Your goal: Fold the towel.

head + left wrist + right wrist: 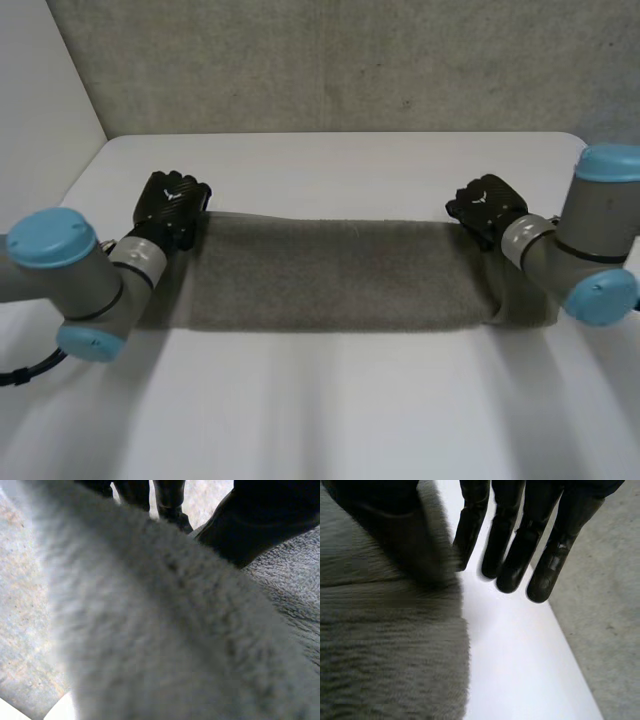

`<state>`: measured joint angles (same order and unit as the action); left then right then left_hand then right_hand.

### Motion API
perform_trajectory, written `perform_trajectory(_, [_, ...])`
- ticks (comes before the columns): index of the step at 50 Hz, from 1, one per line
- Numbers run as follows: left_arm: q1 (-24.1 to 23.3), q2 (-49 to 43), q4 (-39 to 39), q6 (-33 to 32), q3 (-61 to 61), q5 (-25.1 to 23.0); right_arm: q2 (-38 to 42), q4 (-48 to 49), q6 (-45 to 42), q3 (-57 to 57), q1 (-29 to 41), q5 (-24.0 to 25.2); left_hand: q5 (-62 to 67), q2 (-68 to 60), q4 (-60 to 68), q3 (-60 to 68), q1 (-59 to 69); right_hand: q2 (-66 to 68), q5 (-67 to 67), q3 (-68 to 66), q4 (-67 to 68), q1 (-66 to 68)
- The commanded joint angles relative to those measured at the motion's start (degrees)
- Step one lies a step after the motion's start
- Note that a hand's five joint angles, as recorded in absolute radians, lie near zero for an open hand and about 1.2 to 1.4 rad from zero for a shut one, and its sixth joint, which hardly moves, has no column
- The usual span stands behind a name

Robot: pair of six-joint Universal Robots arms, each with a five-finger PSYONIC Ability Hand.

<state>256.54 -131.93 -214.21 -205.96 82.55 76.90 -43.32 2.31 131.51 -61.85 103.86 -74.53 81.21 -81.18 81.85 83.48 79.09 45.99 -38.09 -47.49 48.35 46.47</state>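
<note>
One towel [330, 275], two hands. The towel is bulging before the left hand [172, 203], masking its grip: cannot tell. The right hand [525, 545] is holding its fingers straight, slightly apart, over the bare desk [520, 655].

Soft cloth on a hard, smooth table.

The towel [330, 275] is thick grey terry, matt and fuzzy, its pile lying in fine ribs up close. The table [330, 420] is white and smooth with a faint sheen. The left hand [172, 200] and right hand [485, 205] are black, smooth and slightly glossy, probably plastic. The arms [85, 285] have matt grey shells and smooth light-blue caps [50, 237]. The wall [350, 70] is grey, rough and speckled.
</note>
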Motion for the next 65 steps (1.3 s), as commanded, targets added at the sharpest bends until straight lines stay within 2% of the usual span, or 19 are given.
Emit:
perform_trajectory(1, [-1.04,-3.51,8.27,-3.56,-6.52,1.59,2.89,9.27,0.50,2.26,1.70,-2.54,-81.21,71.18,-71.85,-73.48,-69.09,-35.99,38.09,37.49,-38.35,-36.47])
perform_trajectory(8, [-2.27,-0.08,10.65,-4.45,-5.64,5.28,-0.01,10.78,3.05,0.33,2.14,-6.95,-80.66,70.63,-71.30,-72.93,-68.53,-35.99,38.09,37.49,-38.35,-36.47])
perform_trajectory(12, [-2.19,5.78,10.48,-4.09,-1.09,7.30,-8.50,10.43,7.08,-6.33,1.53,-7.74,-80.66,70.63,-71.30,-72.93,-68.53,-35.99,38.09,37.49,-38.35,-36.47])
perform_trajectory(13, [-2.10,7.89,10.39,-4.09,0.67,7.65,-8.53,10.43,7.09,-6.35,1.52,-7.74,-80.66,70.63,-71.30,-72.93,-68.53,-35.99,38.09,37.49,-38.35,-36.47])
perform_trajectory(20, [-1.75,15.55,9.34,-4.09,9.54,7.39,-22.31,5.71,10.25,-21.00,1.17,-7.91,-80.66,70.63,-71.30,-72.93,-68.53,-35.99,38.09,37.49,-38.35,-36.47])
perform_trajectory(28, [-2.19,19.60,3.01,-4.09,19.84,7.57,-28.04,-0.29,15.34,-32.61,-4.36,-8.27,-80.66,70.63,-71.30,-72.93,-68.53,-35.45,37.55,36.95,-37.81,-35.93])
perform_trajectory(35, [-2.36,19.69,-4.28,-4.09,24.24,7.83,-27.78,3.82,18.69,-37.90,-6.65,-7.56,-80.33,70.29,-70.96,-72.60,-68.20,-23.50,25.60,25.00,-25.86,-23.98])
perform_trajectory(36, [-2.36,19.69,-4.29,-4.09,24.24,7.83,-27.52,5.49,18.78,-38.69,-7.17,-7.30,-80.33,70.29,-70.96,-72.60,-68.20,-18.97,21.06,20.46,-21.32,-19.44])
perform_trajectory(45, [-2.63,19.16,-4.29,-4.09,24.33,8.01,-21.54,9.03,19.31,-38.70,-8.50,-6.15,-80.50,70.46,-71.13,-72.77,-68.37,-15.56,17.65,17.05,-17.91,-16.03])
perform_trajectory(47, [-2.63,19.34,-4.29,-4.09,24.41,8.01,-20.49,9.20,19.31,-38.09,-8.67,-6.33,-80.50,70.46,-71.13,-72.77,-68.37,-4.35,6.45,5.85,-6.71,-4.83])
perform_trajectory(48, [-2.63,19.34,-4.29,-4.09,24.50,8.01,-20.49,9.20,19.31,-38.08,-8.67,-6.33,-80.50,70.46,-71.13,-72.77,-68.37,-4.29,6.38,5.78,-6.64,-4.76])
perform_trajectory(50, [-2.54,19.34,-4.29,-4.09,24.68,8.01,-20.22,9.46,19.31,-37.29,-9.81,-6.68,-80.50,70.46,-71.13,-72.77,-68.37,16.79,-14.69,-15.29,14.43,16.31])
perform_trajectory(51, [-2.62,19.34,-4.29,-4.09,24.68,8.01,-20.22,9.47,19.31,-37.29,-9.81,-6.68,-80.50,70.46,-71.13,-72.77,-68.37,16.91,-14.81,-15.41,14.55,16.43])
perform_trajectory(52, [-2.63,19.34,-4.29,-4.09,24.68,8.01,-20.13,9.47,19.31,-37.03,-10.51,-6.68,-80.50,70.46,-71.13,-72.77,-68.37,30.40,-28.30,-28.90,28.04,29.92])
perform_trajectory(54, [-2.63,19.34,-4.29,-4.09,24.77,8.01,-20.22,9.64,19.22,-36.94,-11.39,-6.68,-80.50,70.46,-71.13,-72.77,-68.37,33.97,-31.87,-32.48,31.61,33.50])
perform_trajectory(61, [-2.63,19.60,-4.29,-4.09,25.47,8.01,-21.54,9.03,15.18,-35.01,-16.93,-6.68,-80.50,70.46,-71.13,-72.77,-68.37,34.01,-31.91,-32.51,31.65,33.53])
perform_trajectory(63, [-2.71,19.69,-4.29,-4.09,25.56,8.01,-22.24,7.63,8.89,-32.73,-22.18,-6.24,-80.66,70.63,-71.30,-72.93,-68.53,34.01,-31.91,-32.51,31.65,33.53])
perform_trajectory(64, [-2.71,19.69,-4.29,-4.09,25.56,8.01,-22.24,7.62,8.85,-32.72,-22.21,-6.24,-80.66,70.63,-71.30,-72.93,-68.53,34.01,-31.91,-32.51,31.65,33.53])
perform_trajectory(65, [-2.80,19.69,-4.29,-4.01,25.56,8.01,-22.33,6.66,4.76,-30.98,-24.56,-6.33,-80.50,70.46,-71.13,-72.77,-68.37,34.01,-31.91,-32.51,31.65,33.53])
